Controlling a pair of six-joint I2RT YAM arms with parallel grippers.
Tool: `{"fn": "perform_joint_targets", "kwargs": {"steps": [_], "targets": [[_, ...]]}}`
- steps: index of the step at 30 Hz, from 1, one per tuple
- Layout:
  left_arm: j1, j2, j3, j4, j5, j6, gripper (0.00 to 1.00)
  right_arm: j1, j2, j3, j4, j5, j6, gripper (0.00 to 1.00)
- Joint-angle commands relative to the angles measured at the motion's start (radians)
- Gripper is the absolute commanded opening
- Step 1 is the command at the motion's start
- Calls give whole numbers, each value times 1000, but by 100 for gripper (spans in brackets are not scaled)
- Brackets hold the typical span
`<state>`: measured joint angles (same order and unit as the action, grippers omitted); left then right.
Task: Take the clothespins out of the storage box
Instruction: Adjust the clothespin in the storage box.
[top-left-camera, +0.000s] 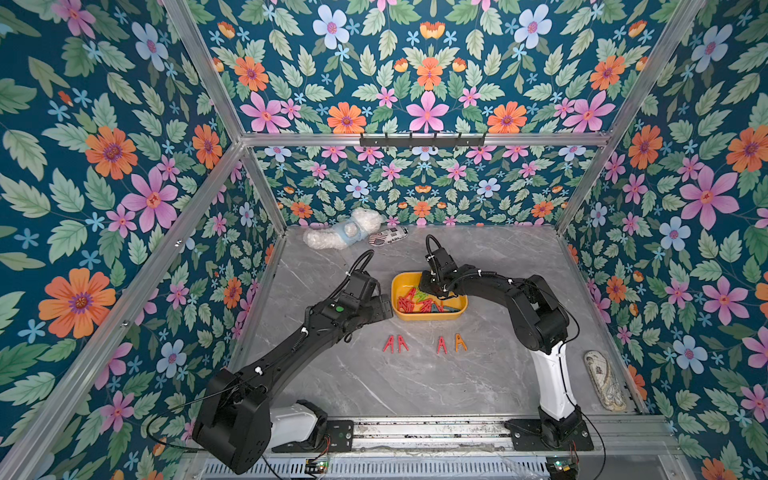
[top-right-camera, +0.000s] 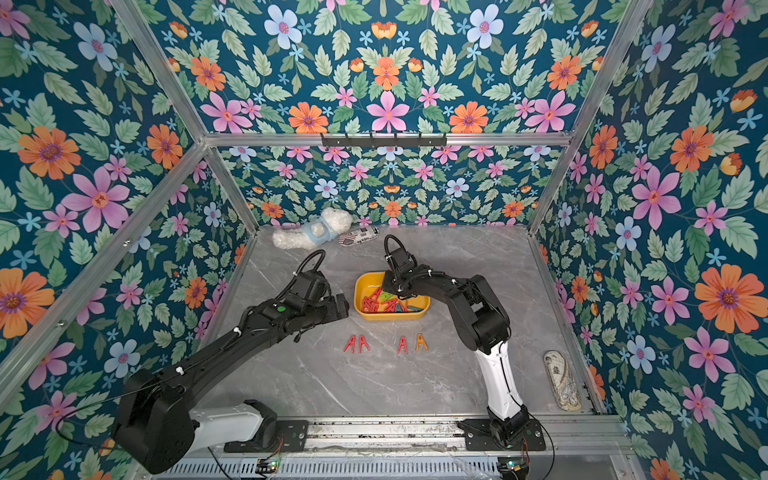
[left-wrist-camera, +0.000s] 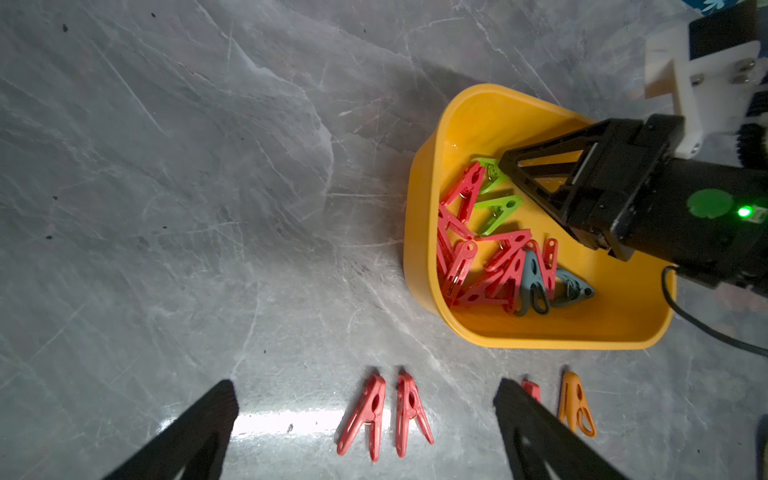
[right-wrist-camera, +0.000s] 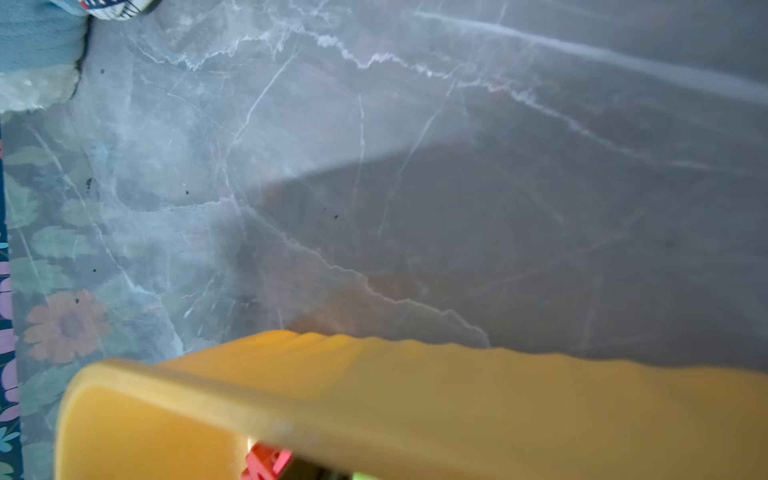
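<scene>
The yellow storage box (top-left-camera: 428, 316) (left-wrist-camera: 419, 232) sits mid-table and holds several clothespins: a red heap (left-wrist-camera: 469, 266), two green ones (left-wrist-camera: 498, 210) and two blue-grey ones (left-wrist-camera: 536, 282). My right gripper (top-left-camera: 422, 291) (left-wrist-camera: 509, 170) reaches down into the box. Its tips stand close together against the upper green clothespin (left-wrist-camera: 488, 172), and whether they grip it is unclear. In the right wrist view the box wall (right-wrist-camera: 457, 395) hides the jaws. My left gripper (top-left-camera: 384, 305) (left-wrist-camera: 365, 390) hovers wide open and empty, left of the box. Three red clothespins (top-left-camera: 395, 344) and an orange one (top-left-camera: 460, 343) lie in a row before the box.
At the back of the table lie a white plush bear (top-left-camera: 345, 235) and a small patterned pouch (top-left-camera: 388, 236). A patterned glasses case (top-left-camera: 604, 386) rests along the right edge. A black hook rail (top-left-camera: 422, 140) hangs on the rear frame bar.
</scene>
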<state>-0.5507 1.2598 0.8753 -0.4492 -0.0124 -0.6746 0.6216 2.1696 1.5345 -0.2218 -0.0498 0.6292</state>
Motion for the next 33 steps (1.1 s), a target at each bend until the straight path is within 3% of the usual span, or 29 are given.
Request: {"fn": "perform_joint_targets", "kwargs": {"steps": [1, 14, 25, 33], "targets": [[1, -5, -4, -6, -17, 0, 100, 1, -19, -2, -62, 28, -23, 40], [1, 9, -4, 26, 0, 7, 100, 45, -98, -125, -21, -18, 62, 43], [2, -2, -12, 15, -1, 13, 100, 50, -23, -52, -61, 6, 40, 46], [3, 3, -8, 18, 2, 13, 100, 61, 34, 29, -180, 91, -30, 42]]}}
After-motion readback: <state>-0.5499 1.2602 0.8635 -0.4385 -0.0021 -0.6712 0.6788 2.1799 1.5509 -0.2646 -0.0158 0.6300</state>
